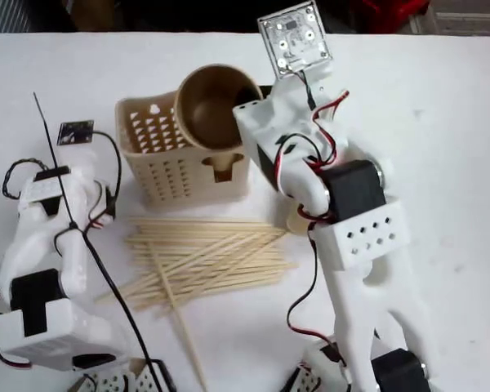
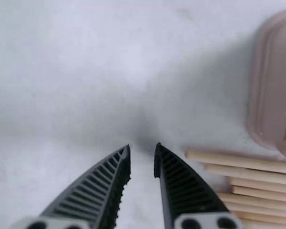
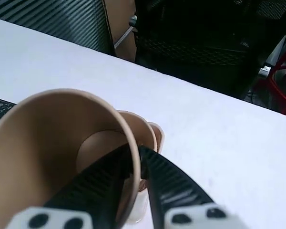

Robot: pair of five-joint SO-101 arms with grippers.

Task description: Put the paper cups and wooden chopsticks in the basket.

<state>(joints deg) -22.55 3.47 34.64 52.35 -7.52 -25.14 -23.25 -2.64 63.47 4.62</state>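
The right hand (image 3: 135, 155) pinches the wall of a brown paper cup (image 3: 52, 148) at its rim, with one dark finger inside the cup and the other outside. In the high view this paper cup (image 1: 216, 106) is tilted with its mouth open upward. It sits directly in front of the right hand (image 1: 249, 106), over the corner of the beige perforated basket (image 1: 171, 175) that lies just under the hand. A second brown rim shows right behind the held cup, and I cannot tell what it belongs to.

The left hand (image 2: 142, 152) is empty, its ribbed fingers a narrow gap apart above the bare white table (image 2: 86, 71). The ends of the wooden chopsticks (image 2: 243, 181) lie just to one side of its fingertips, and the basket (image 2: 271, 95) stands a little beyond them. The wooden chopsticks (image 1: 208, 257) lie in a loose pile on the table (image 1: 441, 122), between the two arms.

On the left arm sits a small dark circuit board (image 1: 75, 132), its print too small to read.
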